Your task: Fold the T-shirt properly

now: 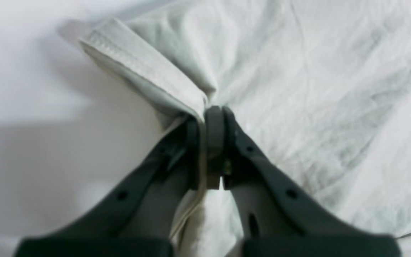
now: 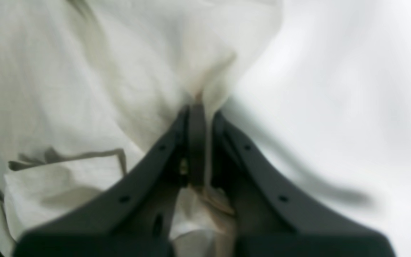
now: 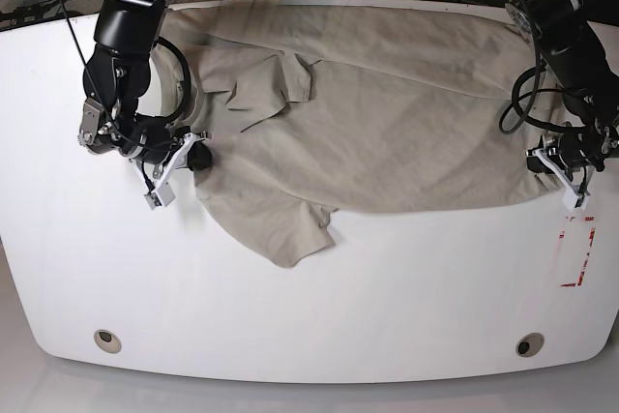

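T-shirt (image 3: 387, 113) lies spread across the far half of the white table (image 3: 309, 316), long axis running side to side, 1 sleeve (image 3: 290, 229) spilling toward me, the other bunched on top. My left gripper (image 1: 209, 117) is clenched on a hemmed edge at the shirt's one end; my right gripper (image 2: 198, 110) is clenched on a pinch of fabric at the opposite end. The cloth stretches between my 2 grippers, each holding its own end. Judgement: the fold turns on carrying both ends evenly across that axis.
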Controlling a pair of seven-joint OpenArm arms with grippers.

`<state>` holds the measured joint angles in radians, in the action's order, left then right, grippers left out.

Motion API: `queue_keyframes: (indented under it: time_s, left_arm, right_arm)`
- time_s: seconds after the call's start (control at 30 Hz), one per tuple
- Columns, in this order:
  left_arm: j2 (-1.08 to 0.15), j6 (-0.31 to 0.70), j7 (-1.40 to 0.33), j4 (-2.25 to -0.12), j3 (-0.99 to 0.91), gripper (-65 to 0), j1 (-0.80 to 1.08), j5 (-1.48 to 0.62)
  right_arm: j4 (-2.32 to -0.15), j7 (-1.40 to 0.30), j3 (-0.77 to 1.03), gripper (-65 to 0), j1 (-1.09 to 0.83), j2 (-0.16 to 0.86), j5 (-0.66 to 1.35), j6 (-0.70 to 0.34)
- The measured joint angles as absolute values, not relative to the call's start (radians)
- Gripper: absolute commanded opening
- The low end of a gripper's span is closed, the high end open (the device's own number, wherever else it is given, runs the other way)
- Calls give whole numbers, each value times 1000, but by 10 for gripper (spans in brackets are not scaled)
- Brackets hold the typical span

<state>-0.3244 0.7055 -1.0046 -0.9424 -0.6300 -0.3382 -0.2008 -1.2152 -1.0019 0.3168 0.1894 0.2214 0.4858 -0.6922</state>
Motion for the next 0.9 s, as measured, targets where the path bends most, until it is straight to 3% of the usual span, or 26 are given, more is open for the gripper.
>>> queue_keyframes:
  time_s: [0.17, 0.4, 0.9]
  left_arm:
    - [-317, 704, -1018, -981, -628, -650, -331, -184]
    - [-279, 697, -1145, -1227, -559, -650, -312, -120]
    - [-239, 702, -1288, -1777, -464, -650, -505, -163]
  right_arm:
    - [-1215, -987, 313, -650, 196, 223, 484, -692]
    - [-1215, -1033, 311, -650, 311, 279, 497, -699]
    - [-1214, -1206, 307, -650, 729, 392, 515, -704]
